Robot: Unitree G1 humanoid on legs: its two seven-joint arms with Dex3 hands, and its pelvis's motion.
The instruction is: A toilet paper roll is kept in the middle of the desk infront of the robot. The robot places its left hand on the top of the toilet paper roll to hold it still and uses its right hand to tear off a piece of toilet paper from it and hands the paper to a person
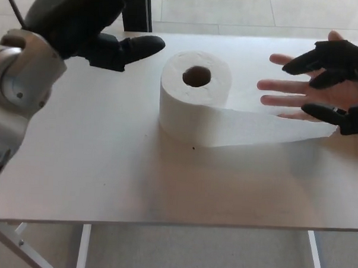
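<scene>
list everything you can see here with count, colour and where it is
toilet paper roll: one, white, standing on end in the middle of the desk, dark core hole facing up
loose paper tail: one, white, unrolled from the roll's base and lying flat toward the picture's right
desk: one, pale grey top, fills most of the view, light metal legs below its near edge
floor: pale tiles, beyond the desk
dark post: one, black, behind the desk's far edge
person's hand: one, palm up, fingers spread, at the desk's right side
left hand: one, black, in the air left of the roll, not touching it
right hand: one, black, open, over the person's hand
</scene>
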